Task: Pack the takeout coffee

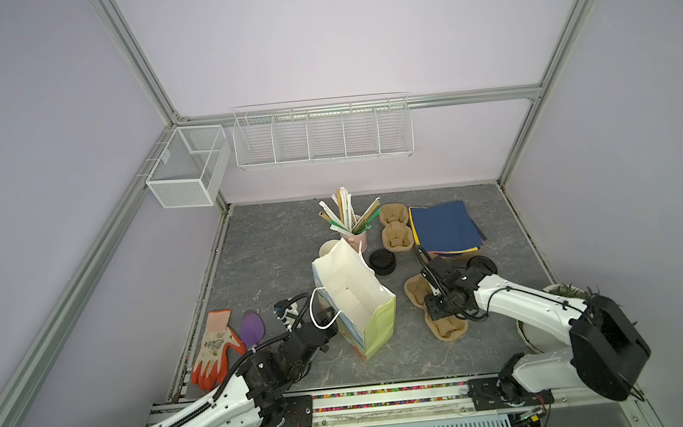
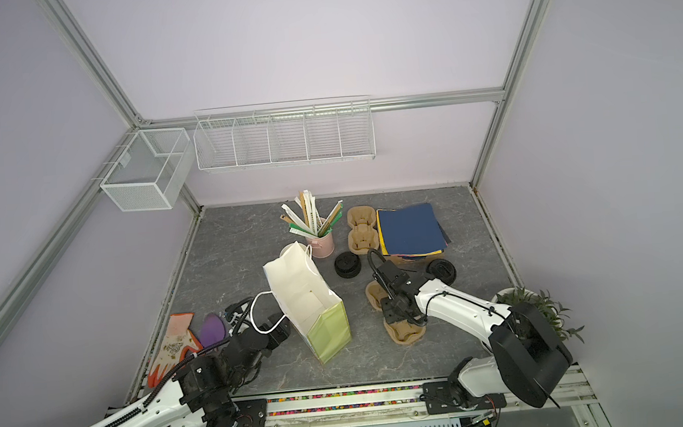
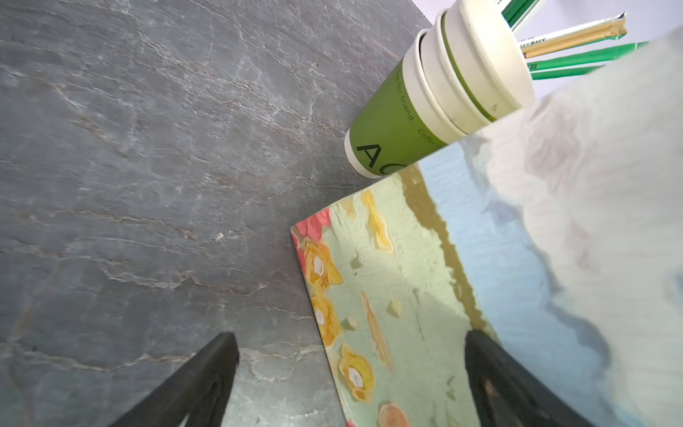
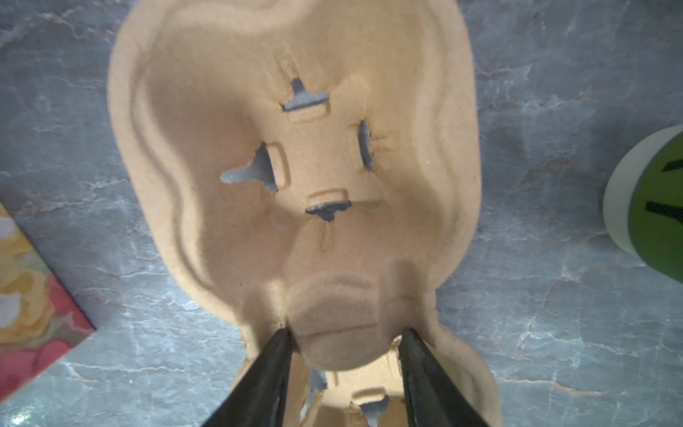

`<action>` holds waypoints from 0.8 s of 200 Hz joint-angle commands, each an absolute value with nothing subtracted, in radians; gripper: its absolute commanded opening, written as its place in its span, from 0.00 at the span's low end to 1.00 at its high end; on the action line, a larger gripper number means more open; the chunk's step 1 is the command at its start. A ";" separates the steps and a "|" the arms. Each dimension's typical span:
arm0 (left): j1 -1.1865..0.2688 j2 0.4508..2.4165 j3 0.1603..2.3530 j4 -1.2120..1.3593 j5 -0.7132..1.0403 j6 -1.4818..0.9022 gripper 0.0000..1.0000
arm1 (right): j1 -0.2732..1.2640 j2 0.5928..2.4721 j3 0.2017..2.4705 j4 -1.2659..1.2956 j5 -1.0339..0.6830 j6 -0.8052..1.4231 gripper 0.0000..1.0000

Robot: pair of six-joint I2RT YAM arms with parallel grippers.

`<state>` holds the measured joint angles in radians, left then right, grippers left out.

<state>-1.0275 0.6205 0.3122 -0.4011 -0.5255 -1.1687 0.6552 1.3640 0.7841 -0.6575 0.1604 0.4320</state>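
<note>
- On the right half of the table (image 1: 272, 249), the takeout coffee (image 1: 481, 264) is sitting just on the near side of the stack of coloured sheets (image 1: 443, 227). Its black lid is showing in both top views (image 2: 441, 271).
- The right gripper (image 1: 436, 313) is hanging over the pulp cup carrier (image 1: 451, 331). The coffee is standing to its far right, near but apart, partly behind that arm's wrist.
- In the right wrist view the two fingers (image 4: 425, 369) are straddling the carrier's (image 4: 295, 148) central hump, their tips lying against its flanks. Whether they are actually squeezing it I cannot tell; the top views are hiding those tips under the wrist.
- That wrist view is catching only the coffee's green wall and pale base edge (image 4: 650, 207) at its border, while the lid is showing in the top views alone. The cup is standing upright.
- The left gripper (image 1: 326, 316) is hovering at the near left side of the paper bag (image 1: 354, 297), by its white handle loop, with its jaws spread wide. The bag is standing between it and the coffee, which is well apart from it.
- The left wrist view is giving a close look at the stack of lidless green cups (image 3: 425, 103) just beyond the bag's painted side (image 3: 406, 295), with one finger (image 3: 510, 388) overlapping that side. In the top views only the stack's pale rim (image 1: 328, 249) is peeking out behind the bag.
</note>
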 commanded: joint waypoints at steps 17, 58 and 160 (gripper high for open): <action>-1.017 0.673 0.274 -0.252 -0.500 -1.123 0.96 | 0.649 1.304 0.791 -0.647 0.179 0.401 0.50; -1.014 0.748 0.255 -0.136 -0.463 -1.114 0.97 | 0.650 1.317 0.805 -0.645 0.182 0.393 0.50; -1.014 0.995 0.261 0.097 -0.378 -1.116 0.97 | 0.650 1.364 0.801 -0.629 0.183 0.388 0.41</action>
